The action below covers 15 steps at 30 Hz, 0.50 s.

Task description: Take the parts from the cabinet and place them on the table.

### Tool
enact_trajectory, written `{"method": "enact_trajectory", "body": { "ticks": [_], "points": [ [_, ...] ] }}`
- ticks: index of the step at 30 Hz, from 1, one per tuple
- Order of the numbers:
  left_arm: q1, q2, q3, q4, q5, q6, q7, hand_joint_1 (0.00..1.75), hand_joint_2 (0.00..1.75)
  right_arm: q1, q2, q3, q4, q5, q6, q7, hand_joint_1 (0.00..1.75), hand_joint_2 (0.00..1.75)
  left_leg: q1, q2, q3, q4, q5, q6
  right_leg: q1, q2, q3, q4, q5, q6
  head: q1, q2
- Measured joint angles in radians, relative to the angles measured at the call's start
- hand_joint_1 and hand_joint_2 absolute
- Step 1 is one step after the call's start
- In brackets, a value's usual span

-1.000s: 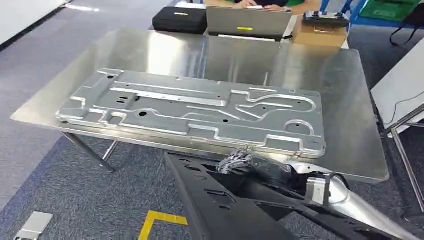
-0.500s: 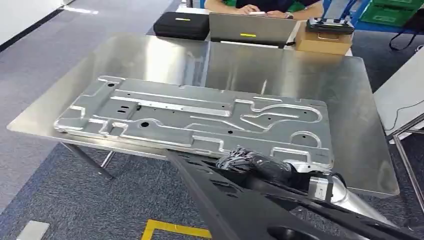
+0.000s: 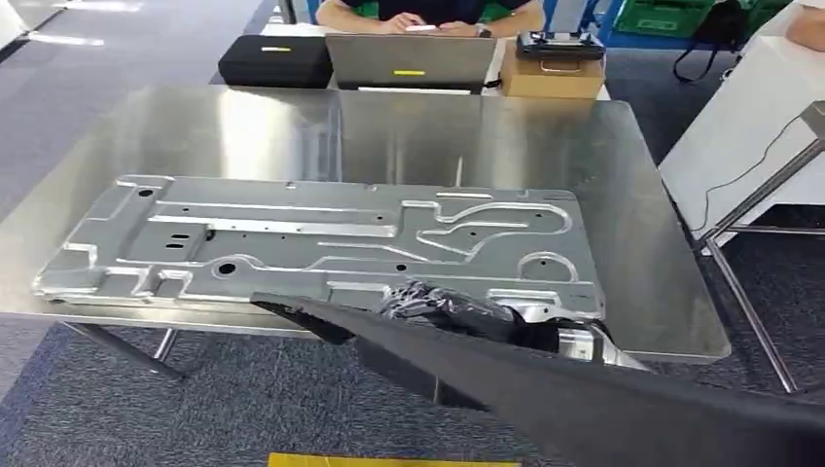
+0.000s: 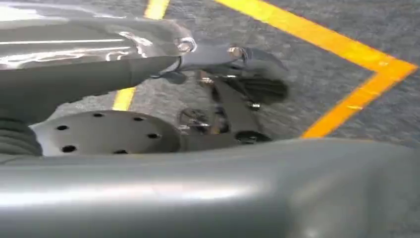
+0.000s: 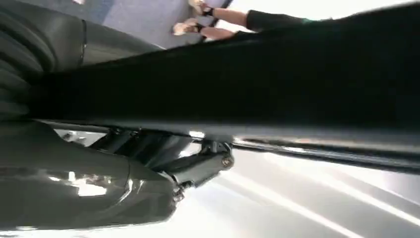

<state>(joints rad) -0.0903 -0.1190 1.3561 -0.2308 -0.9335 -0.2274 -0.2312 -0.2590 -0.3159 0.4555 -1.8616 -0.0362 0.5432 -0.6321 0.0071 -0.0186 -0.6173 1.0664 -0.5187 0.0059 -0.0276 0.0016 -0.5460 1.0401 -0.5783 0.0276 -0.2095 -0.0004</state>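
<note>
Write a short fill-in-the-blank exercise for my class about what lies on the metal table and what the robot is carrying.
1. The large stamped metal panel lies flat on the shiny ____ table.
2. The part that the right hand holds is ____ in colour.
3. Behind the table's far edge, a laptop stands between a black case and a ____ box.

Missing words: metal; black; cardboard

Head view high above steel table [image 3: 632, 195], wrist views close, right sharing black panel [image 3: 603, 399]
</note>
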Motion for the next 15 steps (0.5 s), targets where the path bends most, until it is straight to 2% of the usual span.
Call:
{"method": "enact_trajectory", "body": {
  "ticks": [2, 3, 4, 6, 7, 8, 9, 11, 12, 13, 15],
  "points": [
    [0.0, 0.0, 0.0, 0.0, 0.0, 0.002, -0.002, 0.0, 1.75, 0.0, 0.001, -0.006, -0.003, -0.002, 0.003, 0.0, 1.75, 1.75, 0.001, 0.002, 0.006, -0.012, 0.002, 0.007, -0.002, 0.001, 0.007, -0.01, -0.001, 0.015, -0.002, 0.0],
    [0.0, 0.0, 0.0, 0.0, -0.002, 0.003, -0.003, 0.0, 1.75, 0.001, 0.001, -0.01, -0.003, -0.003, 0.003, 0.001, 1.75, 1.75, 0.005, 0.009, 0.012, -0.02, 0.005, 0.014, -0.004, 0.0, 0.008, 0.004, -0.015, 0.015, 0.0, 0.0],
    [-0.002, 0.001, 0.0, 0.0, -0.003, 0.003, -0.003, 0.0, 1.75, -0.002, 0.002, -0.012, -0.003, -0.003, 0.003, 0.002, 1.75, 1.75, 0.005, 0.011, 0.015, -0.022, 0.004, 0.023, -0.002, 0.0, -0.015, 0.047, -0.042, 0.014, 0.0, 0.0],
    [-0.002, 0.001, -0.001, 0.0, -0.009, 0.003, -0.006, 0.0, 1.75, 0.0, 0.002, -0.013, -0.003, -0.002, 0.004, 0.005, 1.75, 1.75, 0.001, 0.018, 0.017, -0.022, 0.001, 0.03, -0.002, 0.0, -0.091, 0.195, -0.108, 0.012, 0.004, 0.0],
    [-0.001, 0.001, -0.001, 0.0, -0.01, 0.003, -0.007, 0.0, 1.75, 0.002, 0.002, -0.013, -0.003, -0.001, 0.005, 0.005, 1.75, 1.75, -0.001, 0.021, 0.018, -0.022, 0.0, 0.032, -0.001, 0.0, -0.131, 0.265, -0.126, 0.013, 0.005, 0.0],
    [-0.001, 0.001, -0.002, 0.0, -0.011, 0.003, -0.008, 0.0, 1.75, 0.004, 0.002, -0.013, -0.003, -0.001, 0.005, 0.006, 1.75, 1.75, -0.002, 0.024, 0.02, -0.022, -0.001, 0.032, -0.001, 0.0, -0.151, 0.293, -0.12, 0.014, 0.006, 0.0],
    [-0.001, 0.001, -0.002, 0.0, -0.011, 0.003, -0.009, 0.0, 1.75, 0.005, 0.002, -0.014, -0.003, -0.001, 0.005, 0.006, 1.75, 1.75, -0.002, 0.027, 0.023, -0.022, -0.003, 0.033, 0.0, 0.0, -0.146, 0.272, -0.092, 0.014, 0.007, 0.0],
    [-0.003, 0.002, -0.002, 0.0, -0.012, 0.003, -0.011, 0.0, 1.75, 0.004, 0.002, -0.015, -0.003, 0.0, 0.005, 0.009, 1.75, 1.75, -0.002, 0.03, 0.033, -0.021, -0.009, 0.029, 0.0, -0.005, -0.082, 0.119, 0.008, 0.014, 0.011, 0.0],
    [-0.003, 0.002, -0.002, 0.0, -0.013, 0.003, -0.012, 0.0, 1.75, 0.002, 0.002, -0.015, -0.003, 0.002, 0.005, 0.013, 1.75, 1.75, -0.002, 0.032, 0.038, -0.02, -0.013, 0.024, 0.002, -0.019, -0.046, 0.035, 0.047, 0.01, 0.016, 0.0],
    [-0.003, 0.002, -0.002, 0.0, -0.015, 0.003, -0.013, 0.0, 1.75, -0.001, 0.002, -0.015, -0.002, 0.002, 0.005, 0.016, 1.75, 1.75, -0.01, 0.034, 0.038, -0.016, -0.017, 0.018, 0.012, -0.034, -0.037, 0.014, 0.035, 0.004, 0.018, 0.0],
    [-0.001, 0.002, -0.002, 0.0, -0.016, 0.002, -0.016, 0.0, 1.75, -0.005, 0.004, -0.015, -0.002, 0.005, 0.005, 0.021, 1.75, 1.75, -0.009, 0.039, 0.038, -0.018, -0.017, 0.01, 0.012, -0.025, -0.037, 0.007, 0.034, -0.004, 0.019, 0.0]
  ]
}}
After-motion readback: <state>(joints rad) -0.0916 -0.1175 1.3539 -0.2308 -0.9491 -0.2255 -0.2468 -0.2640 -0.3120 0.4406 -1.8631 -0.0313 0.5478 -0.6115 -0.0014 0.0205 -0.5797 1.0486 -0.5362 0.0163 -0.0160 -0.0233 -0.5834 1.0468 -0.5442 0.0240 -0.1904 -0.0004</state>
